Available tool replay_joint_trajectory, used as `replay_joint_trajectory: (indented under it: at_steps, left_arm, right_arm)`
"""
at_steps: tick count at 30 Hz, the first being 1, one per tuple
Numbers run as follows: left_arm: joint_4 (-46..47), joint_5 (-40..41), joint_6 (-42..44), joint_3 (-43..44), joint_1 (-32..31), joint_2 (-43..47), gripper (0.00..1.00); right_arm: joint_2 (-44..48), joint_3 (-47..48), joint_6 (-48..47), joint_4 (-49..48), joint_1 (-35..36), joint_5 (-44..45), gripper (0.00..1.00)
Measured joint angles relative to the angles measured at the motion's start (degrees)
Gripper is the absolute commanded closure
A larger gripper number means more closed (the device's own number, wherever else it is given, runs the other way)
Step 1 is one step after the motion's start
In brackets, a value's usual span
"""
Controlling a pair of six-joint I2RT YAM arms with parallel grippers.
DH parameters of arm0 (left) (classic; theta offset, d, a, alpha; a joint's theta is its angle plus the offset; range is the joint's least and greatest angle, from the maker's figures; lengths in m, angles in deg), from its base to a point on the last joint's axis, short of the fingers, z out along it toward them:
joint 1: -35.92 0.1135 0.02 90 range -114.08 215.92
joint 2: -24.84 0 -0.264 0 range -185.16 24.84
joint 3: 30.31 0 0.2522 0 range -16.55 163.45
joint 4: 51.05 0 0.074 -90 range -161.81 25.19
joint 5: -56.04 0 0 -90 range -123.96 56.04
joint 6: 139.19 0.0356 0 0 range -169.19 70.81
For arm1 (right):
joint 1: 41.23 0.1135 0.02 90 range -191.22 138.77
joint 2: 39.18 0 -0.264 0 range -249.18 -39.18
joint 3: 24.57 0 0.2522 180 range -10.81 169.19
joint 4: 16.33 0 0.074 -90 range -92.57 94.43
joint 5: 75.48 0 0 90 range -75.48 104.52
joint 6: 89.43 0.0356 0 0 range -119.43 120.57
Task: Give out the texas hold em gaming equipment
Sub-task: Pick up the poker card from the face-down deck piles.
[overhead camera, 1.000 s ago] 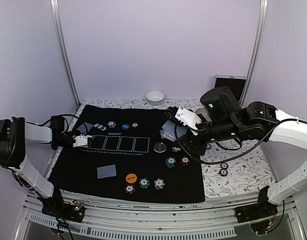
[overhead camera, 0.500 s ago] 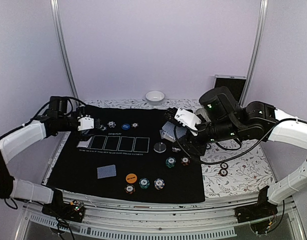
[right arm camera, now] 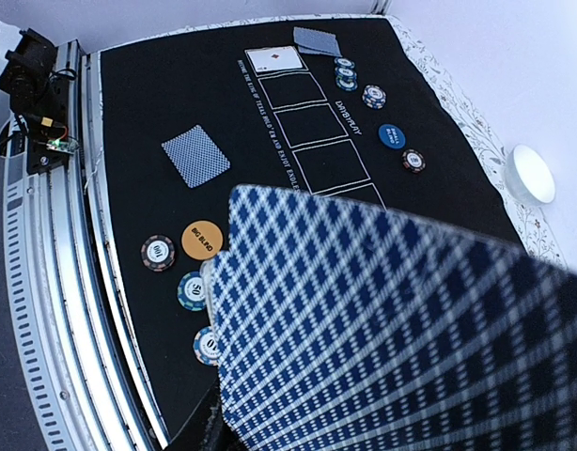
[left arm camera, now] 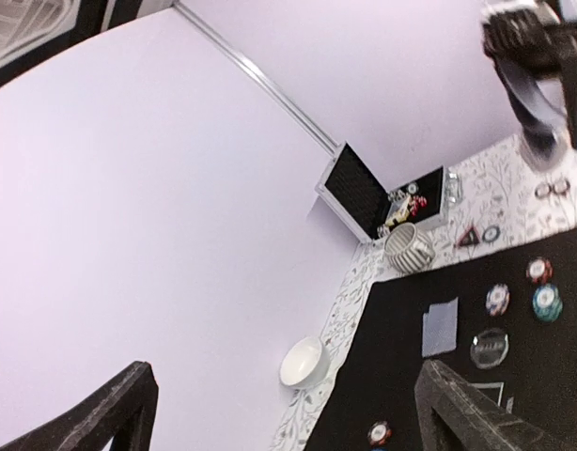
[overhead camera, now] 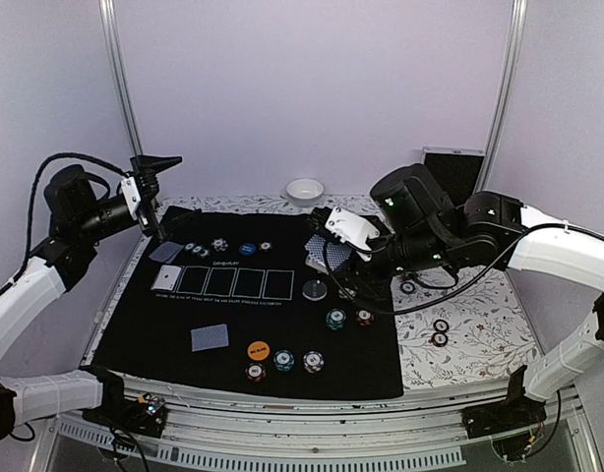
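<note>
My right gripper [overhead camera: 339, 260] is shut on a fan of blue diamond-backed playing cards [overhead camera: 325, 253], which fills the right wrist view [right arm camera: 411, 338] and hides its fingers. My left gripper [overhead camera: 162, 195] hangs open and empty, raised above the mat's far left corner. On the black mat [overhead camera: 164, 324] lie a face-up card [overhead camera: 165, 279], a face-down card [overhead camera: 166, 252] and another [overhead camera: 210, 337]. An orange disc [overhead camera: 258, 349] sits by three chips [overhead camera: 284, 361] near the front. A blue disc [overhead camera: 247, 250] and chips [overhead camera: 219, 245] line the far side. Three chips [overhead camera: 335, 319] lie near the fan.
A white bowl [overhead camera: 305, 190] stands behind the mat. The left wrist view shows a ribbed mug [left arm camera: 408, 249], an open case [left arm camera: 364, 193] and a red triangular marker [left arm camera: 469, 237] at the far right. Loose chips [overhead camera: 440, 332] lie on the patterned cloth right of the mat.
My left gripper opened wide, left the face-up card at the mat's left box and rose up and back. The right arm shifted slightly left with the fan.
</note>
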Motion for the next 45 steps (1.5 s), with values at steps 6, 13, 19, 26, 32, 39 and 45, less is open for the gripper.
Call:
replay_joint_trajectory:
  at_steps: [6,13,19,26,32,39,45]
  left_arm:
    - [6.4,15.7,-18.4,5.3,-9.2,-1.8,0.02]
    - [17.4,19.4,-33.6,4.8,-10.7,3.7,0.02]
    - [26.5,10.4,-47.2,-2.0,-10.9,2.5,0.03]
    - [13.9,5.3,-54.6,6.8,-22.5,-9.4,0.06]
    - [1.4,10.0,-51.8,10.9,-34.5,-13.0,0.08]
    - [-7.6,14.3,-50.3,16.9,-35.9,-21.4,0.19]
    - [-9.9,16.9,-49.7,17.0,-36.2,-23.4,0.22]
  right_arm:
    - [-1.3,1.9,0.2,0.4,0.0,0.2,0.96]
    - [-3.5,3.8,0.2,1.0,0.0,0.3,0.96]
    - [-4.8,4.6,0.2,1.6,0.0,0.4,0.96]
    - [-5.2,6.0,0.2,1.9,0.0,0.4,0.96]
    - [-5.9,6.0,0.2,1.9,0.0,0.2,0.96]
    - [-6.0,6.0,0.3,1.6,0.0,0.0,0.96]
    - [-6.0,6.0,0.4,0.9,-0.1,-0.2,0.96]
